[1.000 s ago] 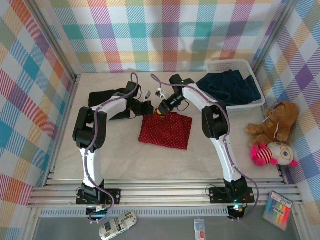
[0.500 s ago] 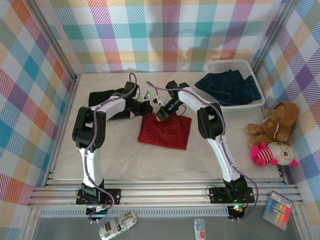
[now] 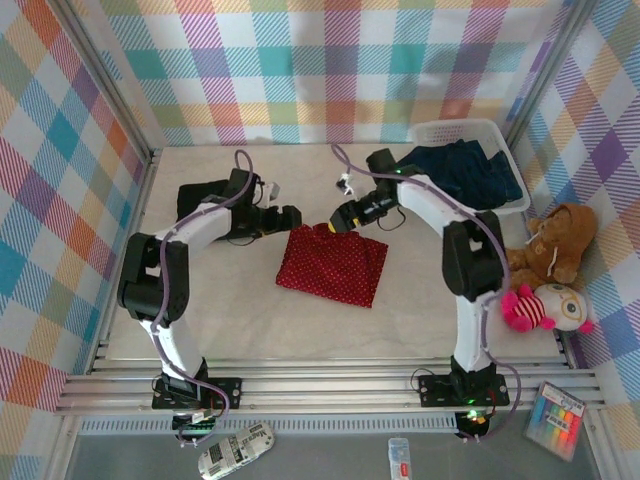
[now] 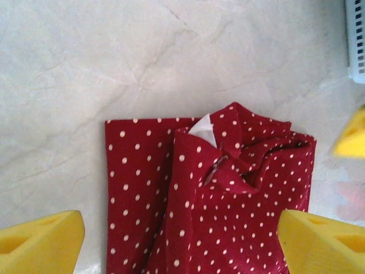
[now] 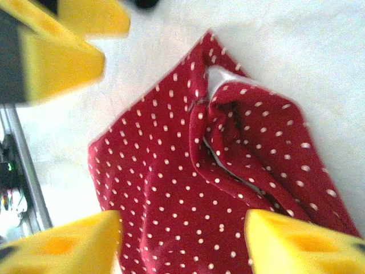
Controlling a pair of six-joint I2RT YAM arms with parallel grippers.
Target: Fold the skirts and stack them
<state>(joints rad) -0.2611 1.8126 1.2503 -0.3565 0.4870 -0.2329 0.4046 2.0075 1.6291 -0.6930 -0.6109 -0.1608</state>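
1. Now, both hands hang open over the far edge of the red dotted skirt (image 3: 333,265), which lies folded on the table (image 3: 200,300) between the two arms. The left gripper (image 3: 291,217) and the right gripper (image 3: 339,219) each stand wide with nothing in them.
2. Seen from the wrists, that far edge is untidy: a flap (image 4: 239,148) is bunched up and a white label (image 4: 202,125) peeks out beside it.
3. To my eye the fold is in place but wants tidying. The sound move is to pinch only the loose top layer, one hand at each end, and draw it flat to the edge.
4. The two grippers sit near each other, so they should come down apart or they may clash.
5. Tidying the far edge looks like the next job. The black skirt (image 3: 195,195) lies partly under the left arm, and the denim skirts (image 3: 465,172) sit in the basket (image 3: 455,127).
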